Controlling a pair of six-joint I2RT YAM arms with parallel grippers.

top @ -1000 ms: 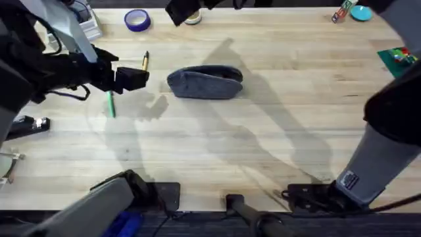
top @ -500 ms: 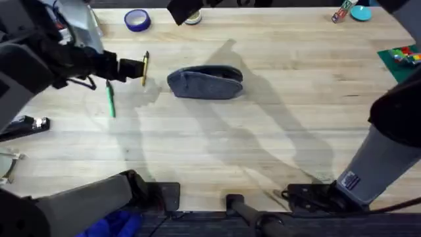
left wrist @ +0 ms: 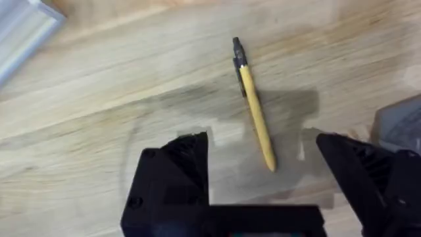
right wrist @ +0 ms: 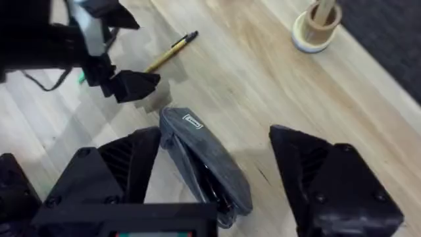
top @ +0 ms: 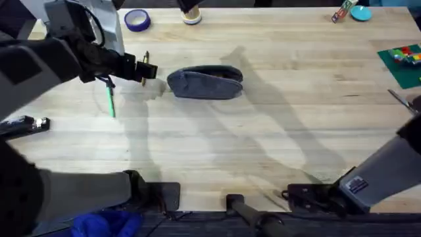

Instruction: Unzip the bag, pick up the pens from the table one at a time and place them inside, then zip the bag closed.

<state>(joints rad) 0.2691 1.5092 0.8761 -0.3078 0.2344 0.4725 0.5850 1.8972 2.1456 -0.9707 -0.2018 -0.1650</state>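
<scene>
The blue-grey bag (top: 205, 83) lies in the middle of the table (top: 263, 145), and a dark slit runs along its zip (right wrist: 209, 172). The mustard-yellow pen (top: 145, 58) lies just to its left. My left gripper (top: 145, 70) hovers open over that pen, which lies on the wood between the fingers (left wrist: 255, 108), not gripped. The green pen (top: 110, 102) lies further left, beside the left arm. My right gripper (right wrist: 217, 191) hangs open high above the bag (right wrist: 204, 164), and its view also takes in the yellow pen (right wrist: 172, 51) and the left gripper (right wrist: 128, 84).
A blue tape roll (top: 136, 20) and a tan roll (top: 192, 16) stand at the far edge. A green packet (top: 401, 58) lies at the right edge, and small items (top: 348, 10) sit at the far right corner. A black tool (top: 23, 125) lies at the left edge.
My left gripper has come down lower over the yellow pen. The right arm has shifted higher and to the right.
</scene>
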